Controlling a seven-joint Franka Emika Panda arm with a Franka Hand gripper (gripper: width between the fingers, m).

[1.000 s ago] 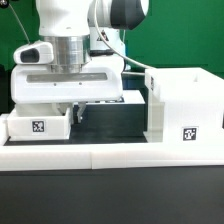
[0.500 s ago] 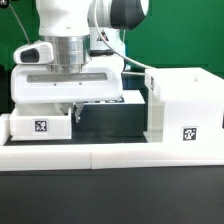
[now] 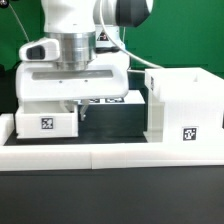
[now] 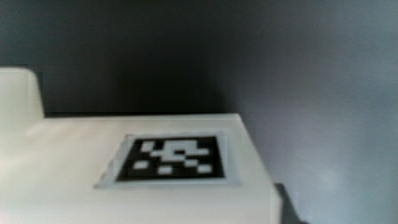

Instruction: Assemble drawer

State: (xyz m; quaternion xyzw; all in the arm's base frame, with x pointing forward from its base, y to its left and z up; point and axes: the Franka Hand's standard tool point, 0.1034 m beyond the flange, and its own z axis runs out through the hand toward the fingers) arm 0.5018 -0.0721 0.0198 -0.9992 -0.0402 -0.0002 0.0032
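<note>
- Progress, as I judge it: early. The drawer is not yet put together. The tall white plastic open-fronted box shell (image 3: 182, 100) stands with nothing slid into it, and the small shallow white plastic tray (image 3: 45, 122) is well apart from it.
- Where the parts are: the box shell stands upright on the black surface (image 3: 115, 125) at the exterior view's right. The tray is at the exterior view's left, just behind the long low white border wall (image 3: 100, 152).
- The white robot arm (image 3: 75, 40) hangs over the tray, with its pale grey fingers (image 3: 81, 112) down at the tray's end nearest the box shell.
- The fingers are clamped on the tray's wall. The wrist view shows only the tray's white face and its tag (image 4: 173, 160), and no fingers.
- Left to do, by my reading: bring this tray to the box shell and slide it in, then do the same with any further tray.
- Count: one box shell, one tray in sight, one arm.
- One black-and-white tag faces the exterior camera on the tray, and one on the box shell (image 3: 188, 133).
- The marker board (image 3: 108, 100) lies behind the fingers, partly hidden.
</note>
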